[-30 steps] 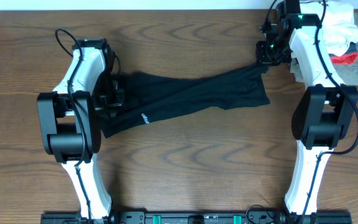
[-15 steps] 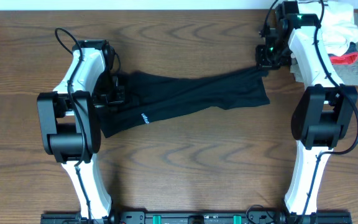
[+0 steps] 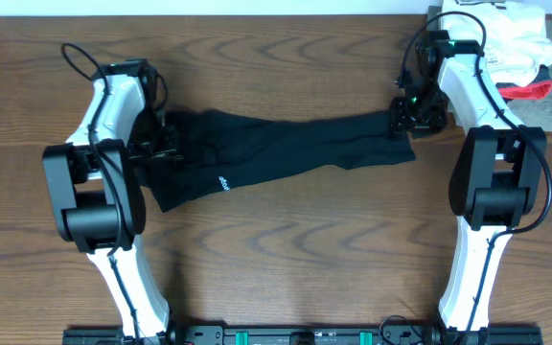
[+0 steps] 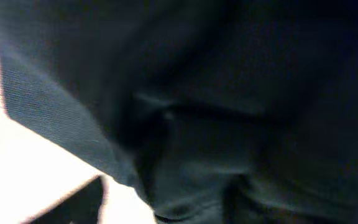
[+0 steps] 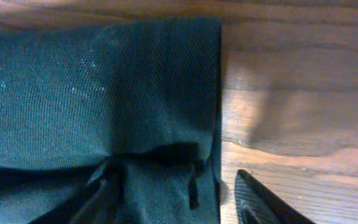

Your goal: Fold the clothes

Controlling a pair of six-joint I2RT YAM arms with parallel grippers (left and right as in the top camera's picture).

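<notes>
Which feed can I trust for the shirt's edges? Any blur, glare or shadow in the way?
Left wrist: blurred and too close, the T-shirt a dark mass, the lower-left corner washed out. Right wrist: sharp, with weave and hem clear and a soft shadow on the table beside the hem. Overhead: in focus, evenly lit, outline clear, though the black fabric swallows its folds.

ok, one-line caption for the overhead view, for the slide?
Black T-shirt laid as a band across the table, left gripper and right gripper at its ends, other clothes piled top right.
</notes>
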